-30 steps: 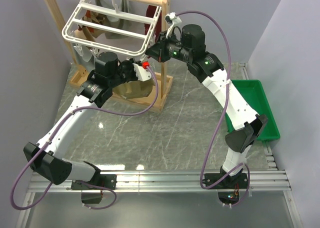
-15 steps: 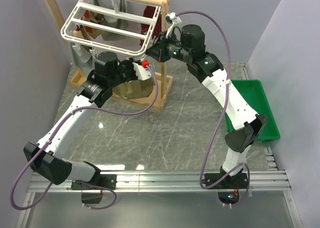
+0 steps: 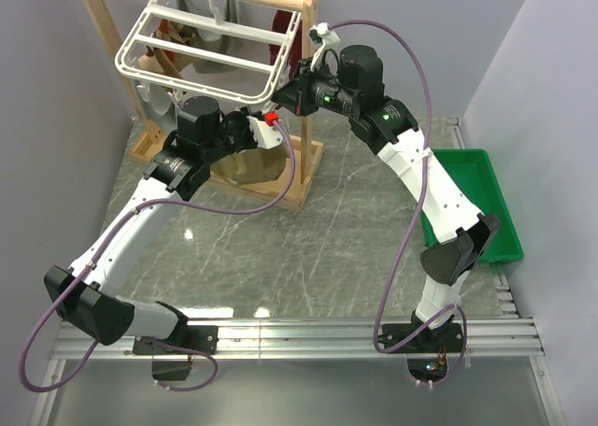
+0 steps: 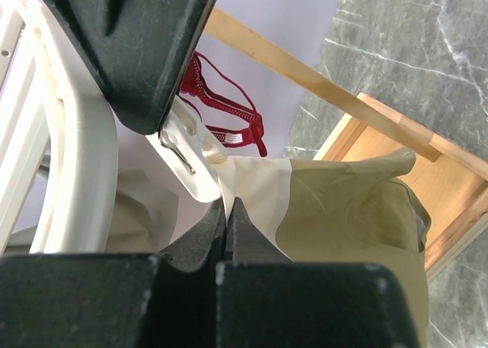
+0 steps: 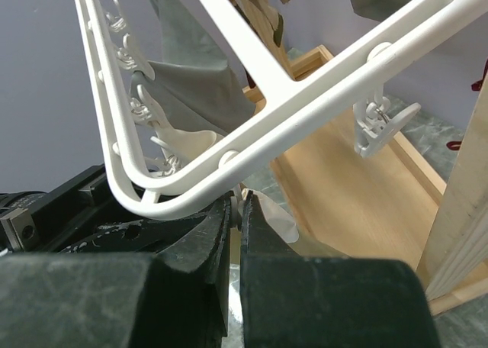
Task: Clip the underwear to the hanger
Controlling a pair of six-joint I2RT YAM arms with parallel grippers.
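The white grid hanger hangs from the wooden stand. My right gripper is at its near right corner, shut on the tab of a small white clip just under the hanger's frame. My left gripper is just below it, shut on the pale top edge of the tan underwear, which hangs down over the stand's base. In the left wrist view the held edge lies right against the white clip, below the right gripper's black finger.
The wooden frame stand has its post right of the grippers and its base board below. A dark red garment and a grey garment hang on the hanger. A green tray sits at the right.
The hanger has hardly moved on its hook. Both arms have stayed almost still, each with its grip unchanged.
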